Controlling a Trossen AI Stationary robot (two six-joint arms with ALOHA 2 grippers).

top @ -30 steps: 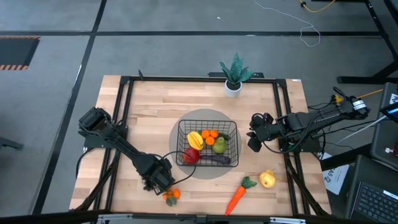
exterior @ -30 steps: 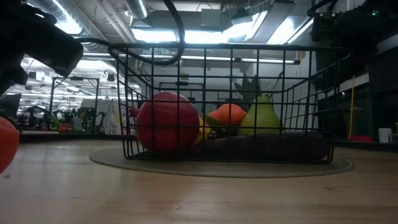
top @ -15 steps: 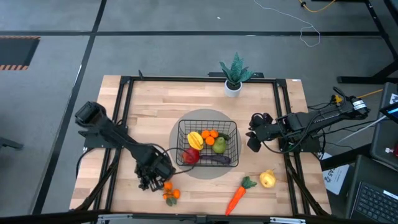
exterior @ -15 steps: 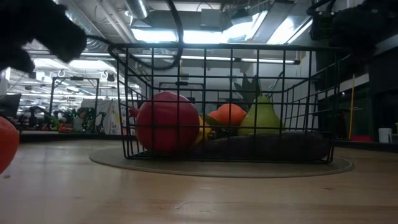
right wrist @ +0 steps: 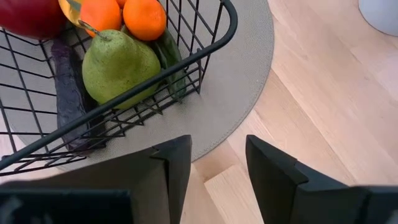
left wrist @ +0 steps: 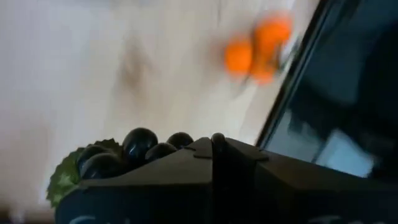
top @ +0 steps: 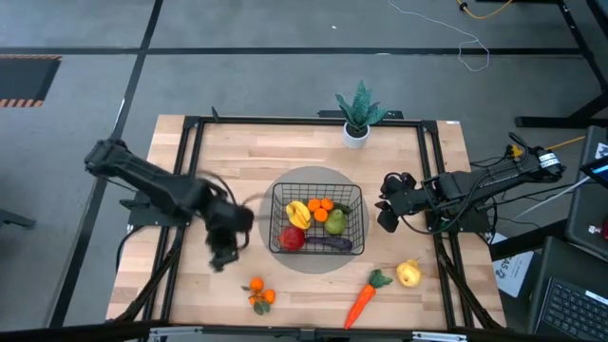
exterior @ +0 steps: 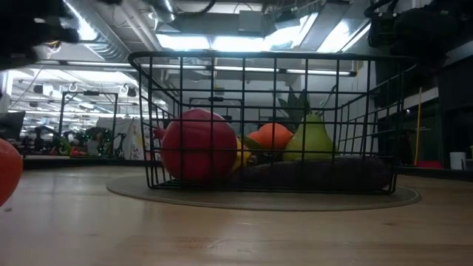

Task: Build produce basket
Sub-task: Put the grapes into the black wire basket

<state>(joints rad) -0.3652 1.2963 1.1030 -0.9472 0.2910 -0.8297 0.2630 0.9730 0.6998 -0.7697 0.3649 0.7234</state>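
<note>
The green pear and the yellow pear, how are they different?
The green pear sits inside the basket among other fruit; the yellow pear lies alone on the bare table, outside it. The green pear is plain green, while the yellow pear is yellow. Both are small toy pears, and no gripper touches either one.

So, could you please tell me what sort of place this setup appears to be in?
Probably a robotics lab or workshop: a wooden worktable edged with a black metal frame, loose cables on grey floor, and exposed ceiling lights over equipment-filled benches behind the wire basket.
</note>
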